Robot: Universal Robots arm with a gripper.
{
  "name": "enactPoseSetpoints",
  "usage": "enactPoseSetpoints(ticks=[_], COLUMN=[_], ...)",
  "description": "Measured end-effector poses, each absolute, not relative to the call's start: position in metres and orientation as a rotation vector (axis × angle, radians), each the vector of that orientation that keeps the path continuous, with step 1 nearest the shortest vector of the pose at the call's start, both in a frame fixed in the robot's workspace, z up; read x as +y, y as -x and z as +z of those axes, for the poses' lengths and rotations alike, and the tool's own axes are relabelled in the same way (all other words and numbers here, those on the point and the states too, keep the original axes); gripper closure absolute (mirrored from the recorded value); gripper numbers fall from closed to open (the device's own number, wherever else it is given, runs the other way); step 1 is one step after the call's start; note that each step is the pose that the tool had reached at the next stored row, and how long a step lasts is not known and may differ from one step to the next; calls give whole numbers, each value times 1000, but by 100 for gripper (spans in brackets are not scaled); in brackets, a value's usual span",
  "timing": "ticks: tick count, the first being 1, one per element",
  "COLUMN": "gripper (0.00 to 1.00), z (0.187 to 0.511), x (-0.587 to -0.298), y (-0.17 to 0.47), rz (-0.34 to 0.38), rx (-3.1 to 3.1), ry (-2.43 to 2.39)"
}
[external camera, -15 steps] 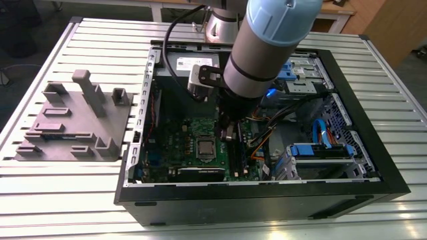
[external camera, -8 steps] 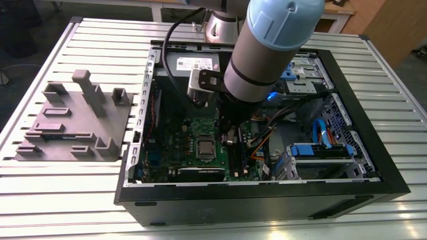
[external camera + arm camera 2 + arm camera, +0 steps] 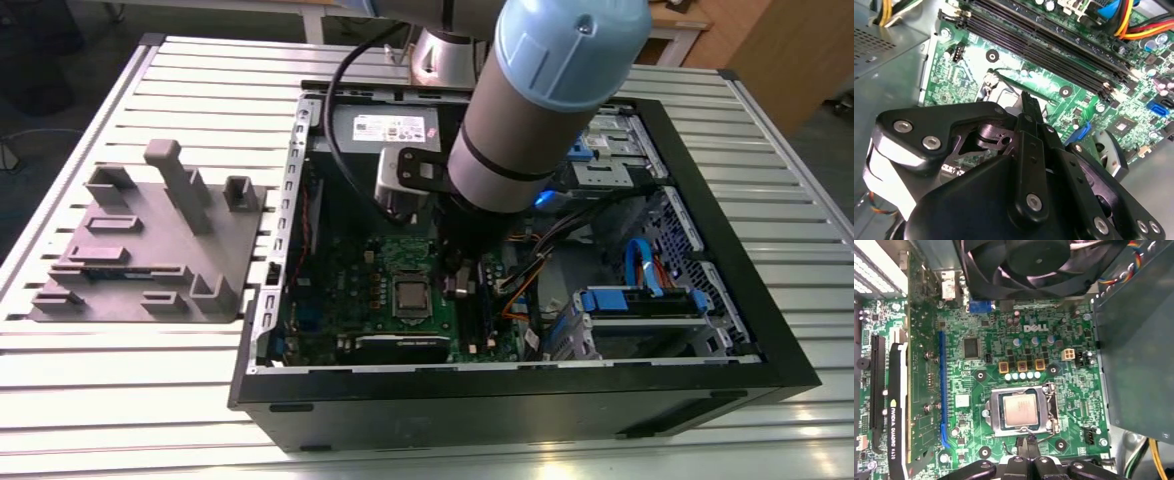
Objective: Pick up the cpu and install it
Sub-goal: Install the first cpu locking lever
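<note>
Your arm (image 3: 534, 110) reaches down from the far side of the open case (image 3: 534, 400) into its middle, the grey forearm tilted steeply and the wrist buried among the cables just above the board (image 3: 400, 330). The case lies on its side on the slatted tabletop (image 3: 134, 400), with a grey fixture block (image 3: 147, 250) beside it at the exterior view's left.

The claw (image 3: 1029, 447) hangs over the board with its black fingers (image 3: 1030, 112) pressed together, nothing between them. Its tips sit just beside the socket edge, near the bent end of the latch lever (image 3: 1046, 437), though you cannot tell whether they touch it.

The cpu (image 3: 1020, 409) already lies flat in the socket, its silver top showing through the metal frame (image 3: 994, 412) that surrounds it. In the exterior view the cpu (image 3: 410, 294) appears as a pale square in the middle of the board. The fan (image 3: 1024, 265) sits at the case wall beyond the socket, and the memory slots (image 3: 1054, 55) run alongside it in the second wrist view.
</note>
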State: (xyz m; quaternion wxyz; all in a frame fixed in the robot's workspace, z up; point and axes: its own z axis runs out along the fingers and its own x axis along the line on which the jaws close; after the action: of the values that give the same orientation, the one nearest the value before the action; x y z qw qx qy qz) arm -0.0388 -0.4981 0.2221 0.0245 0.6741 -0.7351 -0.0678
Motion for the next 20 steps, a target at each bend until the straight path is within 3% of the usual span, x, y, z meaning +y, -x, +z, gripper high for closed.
enactPoseSetpoints(ticks=[20], gripper=[90], z=[207], x=[-506], y=[39], rz=[-200], rx=[-2215], ry=[-2147])
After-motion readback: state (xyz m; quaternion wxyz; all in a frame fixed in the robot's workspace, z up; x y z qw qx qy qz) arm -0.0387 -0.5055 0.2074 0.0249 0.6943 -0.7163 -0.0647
